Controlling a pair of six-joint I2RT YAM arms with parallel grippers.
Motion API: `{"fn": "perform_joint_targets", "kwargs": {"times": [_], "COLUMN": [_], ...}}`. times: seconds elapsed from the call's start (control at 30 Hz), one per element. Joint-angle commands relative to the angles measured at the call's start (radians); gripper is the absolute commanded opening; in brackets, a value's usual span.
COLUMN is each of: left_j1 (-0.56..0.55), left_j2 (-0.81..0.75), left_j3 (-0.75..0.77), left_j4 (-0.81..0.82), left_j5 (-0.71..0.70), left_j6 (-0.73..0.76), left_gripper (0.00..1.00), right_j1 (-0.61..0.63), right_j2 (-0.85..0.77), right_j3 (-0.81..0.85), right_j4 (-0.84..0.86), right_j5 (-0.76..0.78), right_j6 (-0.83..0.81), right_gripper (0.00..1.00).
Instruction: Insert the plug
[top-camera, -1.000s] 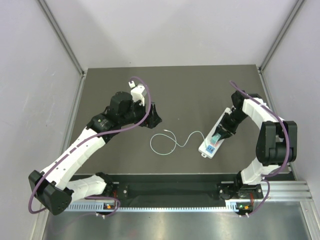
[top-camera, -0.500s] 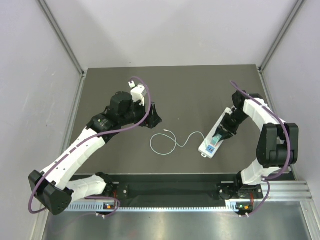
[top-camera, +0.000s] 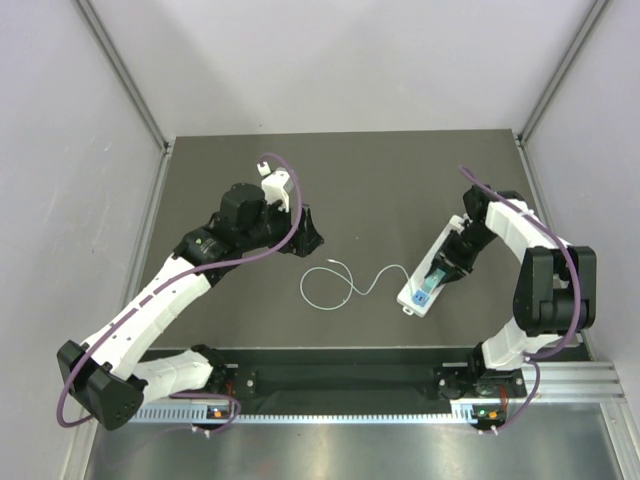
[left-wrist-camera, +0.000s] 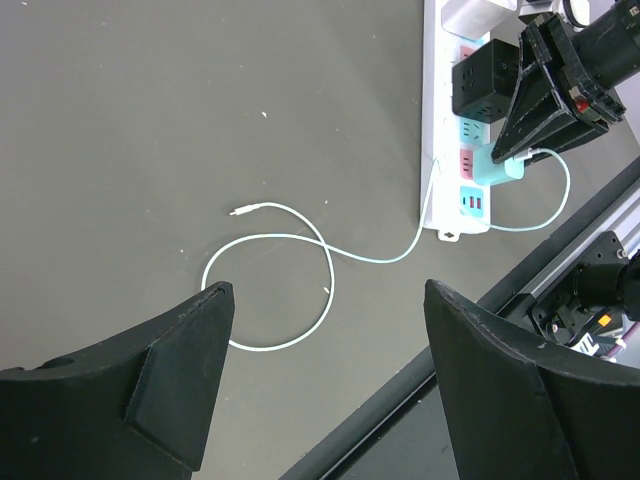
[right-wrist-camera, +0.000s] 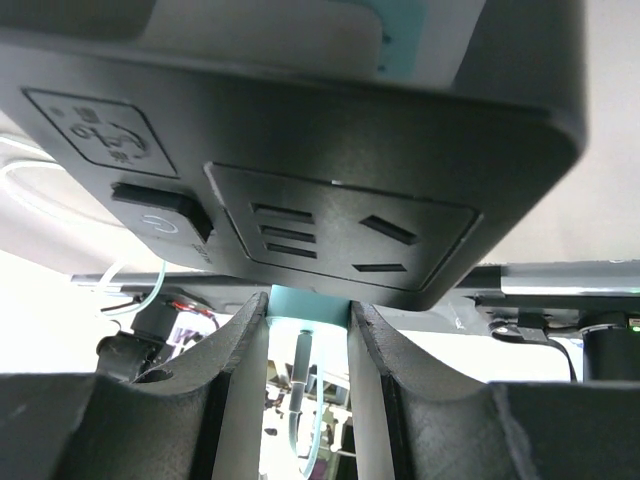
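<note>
You are seeing R gripper (top-camera: 437, 272) pinching small teal plug (left-wrist-camera: 500, 168) on white strip (left-wrist-camera: 440, 100), pale cable (left-wrist-camera: 329, 285) looping, L gripper (left-wrist-camera: 328, 295) gaping, empty.

The left gripper (left-wrist-camera: 328, 292) hangs with its dark fingers (left-wrist-camera: 150, 390) spread wide and empty, a thin white cable (left-wrist-camera: 372, 258) looping on the table (left-wrist-camera: 150, 120) beyond them, while far right the right gripper (left-wrist-camera: 512, 148) pinches a teal plug (left-wrist-camera: 505, 170) at the white power strip (left-wrist-camera: 436, 120).
</note>
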Motion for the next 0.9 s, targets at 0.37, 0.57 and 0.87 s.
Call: {"fn": "perform_joint_targets", "kwargs": {"times": [0.37, 0.57, 0.87], "left_j1": [-0.002, -0.002, -0.002], "left_j2": [-0.024, -0.027, -0.027], "left_j3": [-0.004, -0.004, -0.004], "left_j4": [0.023, 0.024, 0.023], "left_j5": [0.0, -0.001, -0.001], "left_j6": [0.016, 0.016, 0.016], "left_gripper": [0.81, 0.81, 0.81], "right_j1": [-0.004, -0.003, -0.002], "right_j2": [0.023, 0.034, 0.041], "right_j3": [0.044, 0.06, 0.048], "right_j4": [0.027, 0.015, 0.042], "right_j5": [0.027, 0.066, 0.049], "right_j6": [-0.015, -0.033, -0.035], "right_gripper": [0.0, 0.0, 0.0]}}
